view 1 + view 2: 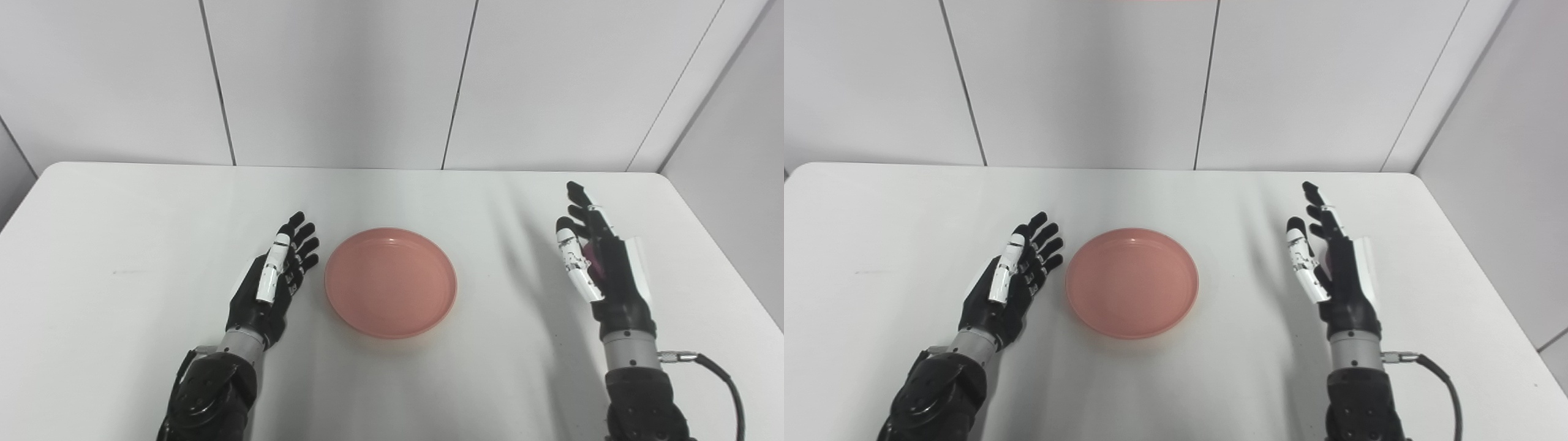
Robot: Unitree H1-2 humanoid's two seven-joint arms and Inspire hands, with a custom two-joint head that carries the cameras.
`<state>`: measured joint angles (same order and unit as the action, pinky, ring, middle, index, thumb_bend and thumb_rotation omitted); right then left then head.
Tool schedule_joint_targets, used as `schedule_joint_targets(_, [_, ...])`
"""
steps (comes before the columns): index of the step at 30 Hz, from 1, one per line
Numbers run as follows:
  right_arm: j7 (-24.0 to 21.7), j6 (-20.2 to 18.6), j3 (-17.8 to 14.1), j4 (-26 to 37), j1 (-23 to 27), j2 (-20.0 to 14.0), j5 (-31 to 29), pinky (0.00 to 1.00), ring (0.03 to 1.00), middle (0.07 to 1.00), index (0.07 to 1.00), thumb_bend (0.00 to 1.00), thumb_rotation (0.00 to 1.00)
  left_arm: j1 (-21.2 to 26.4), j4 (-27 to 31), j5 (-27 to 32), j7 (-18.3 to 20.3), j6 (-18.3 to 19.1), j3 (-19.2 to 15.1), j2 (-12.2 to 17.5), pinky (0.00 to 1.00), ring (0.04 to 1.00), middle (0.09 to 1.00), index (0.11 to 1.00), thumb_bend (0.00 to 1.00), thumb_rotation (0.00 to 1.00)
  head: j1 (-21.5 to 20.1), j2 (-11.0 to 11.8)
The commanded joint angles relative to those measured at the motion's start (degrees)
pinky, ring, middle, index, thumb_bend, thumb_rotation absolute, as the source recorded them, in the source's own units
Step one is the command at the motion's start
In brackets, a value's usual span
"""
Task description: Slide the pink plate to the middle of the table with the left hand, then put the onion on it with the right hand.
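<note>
Mid-bench sits the round pink plastic plate (391, 282), slide apparently done; left robot hand (274, 275) released beside it. Right robot hand (593, 257) spread, something purplish behind it, possibly onion; placing remains.

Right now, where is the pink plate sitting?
The pink plate sits empty near the middle of the table, just right of the open left hand and well left of the right hand.

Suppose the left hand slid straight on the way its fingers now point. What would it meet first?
Probably nothing: the left hand points away and slightly right, so its line seems to pass the pink plate over bare table.
</note>
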<state>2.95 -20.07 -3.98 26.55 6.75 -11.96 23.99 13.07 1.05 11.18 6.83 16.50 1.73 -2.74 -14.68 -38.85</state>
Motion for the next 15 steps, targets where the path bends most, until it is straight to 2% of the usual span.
schedule_joint_targets(1, [0.0, 0.6, -1.2, 1.6, 2.0, -2.0, 1.1, 0.83, 0.885, 0.903, 0.910, 0.51, 0.65, 0.7, 1.5, 0.8, 1.0, -2.2, 0.1, -0.2, 0.95, 0.956, 0.965, 0.953, 0.46, 1.00, -0.5, 0.1])
schedule_joint_targets(6, [-1.0, 0.0, -2.4, 1.2, 2.4, -5.1, 2.9, 0.80, 0.873, 0.898, 0.912, 0.62, 0.53, 0.8, 1.1, 0.6, 1.3, -2.2, 0.2, -0.4, 0.95, 0.954, 0.963, 0.955, 0.46, 1.00, -0.8, 0.2])
schedule_joint_targets(8, [-1.2, -0.4, -2.6, 0.6, 2.5, -6.7, 5.6, 0.78, 0.858, 0.887, 0.908, 0.68, 0.51, 0.8, 1.1, 0.5, 1.3, -2.1, 0.3, -0.5, 0.95, 0.951, 0.961, 0.953, 0.46, 1.00, -0.9, 0.3])
schedule_joint_targets(15, [-1.9, -4.0, -3.1, 0.6, 2.6, -8.8, 13.4, 0.75, 0.851, 0.895, 0.917, 0.82, 0.49, 0.7, 1.0, 0.7, 1.5, -2.2, 0.1, -0.3, 0.95, 0.954, 0.963, 0.954, 0.46, 1.00, -2.3, 0.4])
